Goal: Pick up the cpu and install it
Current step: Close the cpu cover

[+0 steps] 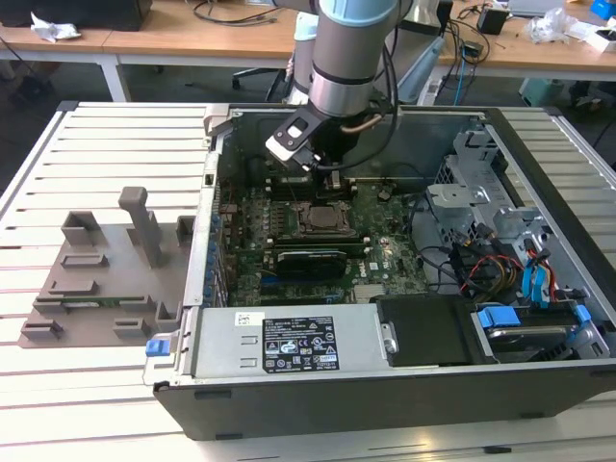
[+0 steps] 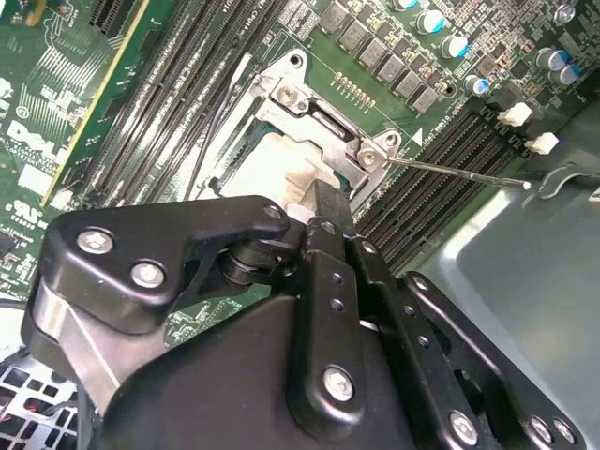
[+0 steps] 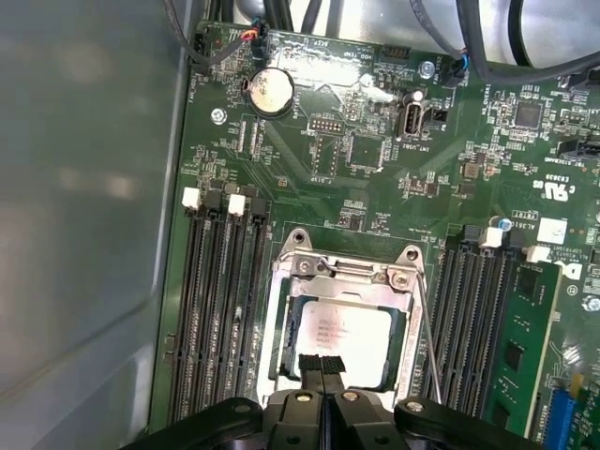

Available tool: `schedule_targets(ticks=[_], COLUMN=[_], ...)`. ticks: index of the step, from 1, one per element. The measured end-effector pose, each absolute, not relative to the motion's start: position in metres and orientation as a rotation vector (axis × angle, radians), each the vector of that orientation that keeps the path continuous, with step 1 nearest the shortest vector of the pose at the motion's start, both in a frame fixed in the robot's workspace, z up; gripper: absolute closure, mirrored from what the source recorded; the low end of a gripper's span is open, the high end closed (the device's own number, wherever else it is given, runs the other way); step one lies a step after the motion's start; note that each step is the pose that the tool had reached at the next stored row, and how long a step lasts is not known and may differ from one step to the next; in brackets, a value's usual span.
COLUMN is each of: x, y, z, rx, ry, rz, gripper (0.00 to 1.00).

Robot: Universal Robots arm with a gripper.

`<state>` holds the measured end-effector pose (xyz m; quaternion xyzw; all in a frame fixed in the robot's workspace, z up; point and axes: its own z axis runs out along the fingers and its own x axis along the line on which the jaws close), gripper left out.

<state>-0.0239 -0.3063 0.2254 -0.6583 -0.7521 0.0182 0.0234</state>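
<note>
In the socket [image 3: 343,271], flat silver cpu [image 3: 345,336]

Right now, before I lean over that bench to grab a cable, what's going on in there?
The arm's black gripper reaches into the open dark grey computer case, low over the green motherboard. The small square cpu with a pale silver top lies inside the metal socket frame. The jaws look shut, their tips at the cpu's edge.

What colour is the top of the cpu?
The cpu is pale silver, clearest in the first wrist view.
</note>
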Motion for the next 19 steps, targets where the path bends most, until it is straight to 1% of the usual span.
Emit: schedule_targets(ticks=[11,14,19], x=[-0.024,-0.024,-0.024], y=[-0.306,-0.306,-0.306], z=[0.236,0.255,0.255], rx=[-2.039,-2.042,-2.042], ry=[-2.33,-2.333,-2.332], rz=[0.06,0.067,0.067], gripper=[0.89,0.89,0.89])
